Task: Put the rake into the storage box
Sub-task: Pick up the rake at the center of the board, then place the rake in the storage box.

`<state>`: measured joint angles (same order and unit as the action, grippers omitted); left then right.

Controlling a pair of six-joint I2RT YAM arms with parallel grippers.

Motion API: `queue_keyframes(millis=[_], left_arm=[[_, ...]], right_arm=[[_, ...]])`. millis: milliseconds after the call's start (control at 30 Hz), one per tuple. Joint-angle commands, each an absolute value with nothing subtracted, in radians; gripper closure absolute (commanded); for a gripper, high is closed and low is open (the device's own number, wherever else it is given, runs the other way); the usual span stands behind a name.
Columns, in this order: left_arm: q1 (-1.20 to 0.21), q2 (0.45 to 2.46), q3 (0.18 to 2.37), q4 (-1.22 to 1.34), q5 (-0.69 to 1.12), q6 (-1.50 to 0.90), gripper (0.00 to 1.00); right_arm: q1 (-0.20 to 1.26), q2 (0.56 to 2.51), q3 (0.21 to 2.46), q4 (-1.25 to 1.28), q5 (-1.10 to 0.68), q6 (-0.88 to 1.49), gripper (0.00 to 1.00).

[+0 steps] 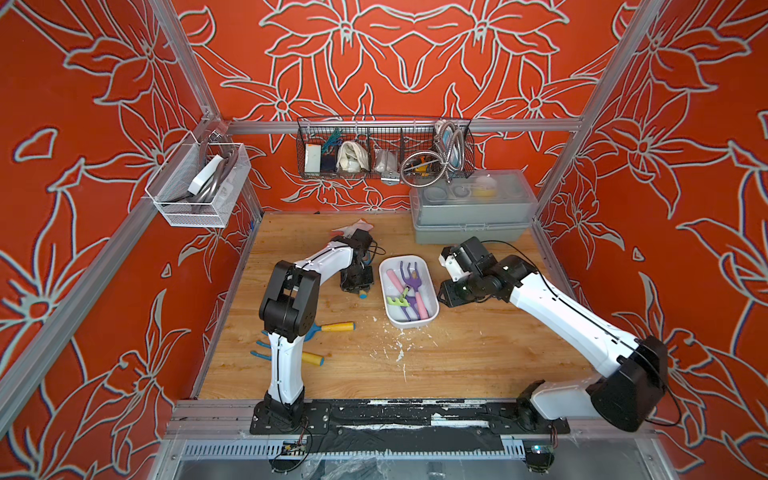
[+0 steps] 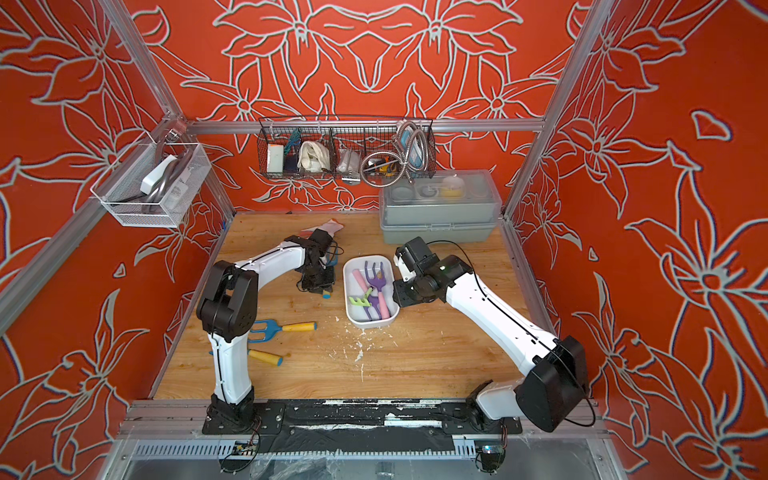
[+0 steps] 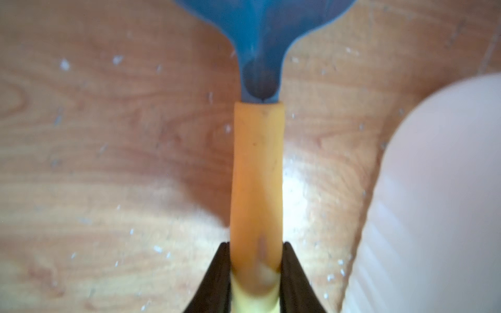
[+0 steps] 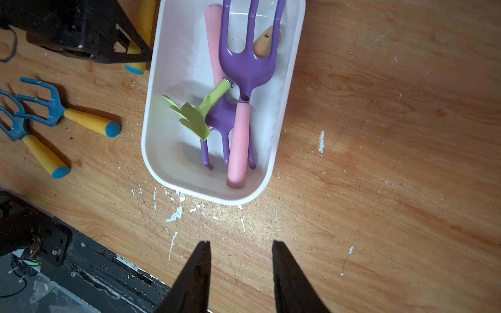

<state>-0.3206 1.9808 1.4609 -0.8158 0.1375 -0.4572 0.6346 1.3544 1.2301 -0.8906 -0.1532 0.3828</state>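
Now left gripper (image 3: 255, 245) clamped near capped end of blue-headed yellow-foam-handled plastic rake (image 3: 256, 176), low over wooden table (image 4: 379, 135), just beside shallow white plastic storage box (image 4: 173, 65); right gripper (image 4: 241, 241) apart, empty; risk: end grip lets head droop, snagging rim or purple forks (image 4: 245, 67) inside

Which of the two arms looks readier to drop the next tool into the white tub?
Left. The left gripper is shut on the yellow handle of a blue-headed tool, right beside the storage box. The right gripper stands open and empty over the wooden table.
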Motion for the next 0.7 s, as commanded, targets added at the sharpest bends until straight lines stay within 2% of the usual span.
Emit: queue_keyframes(millis=[0, 333, 667], left_arm=[[-0.317, 1.867, 1.407, -0.808, 0.186, -0.468, 1.0], [-0.351, 1.587, 1.212, -0.775, 0.337, -0.526, 1.0], [-0.578, 1.482, 1.171, -0.682, 0.353, -0.741, 0.98]], right_arm=[[0.632, 1.303, 1.195, -0.903, -0.13, 0.4, 0.61], [0.633, 1.165, 1.094, -0.913, -0.125, 0.435, 0.61], [0.633, 1.059, 1.026, -0.945, -0.119, 0.454, 0.61]])
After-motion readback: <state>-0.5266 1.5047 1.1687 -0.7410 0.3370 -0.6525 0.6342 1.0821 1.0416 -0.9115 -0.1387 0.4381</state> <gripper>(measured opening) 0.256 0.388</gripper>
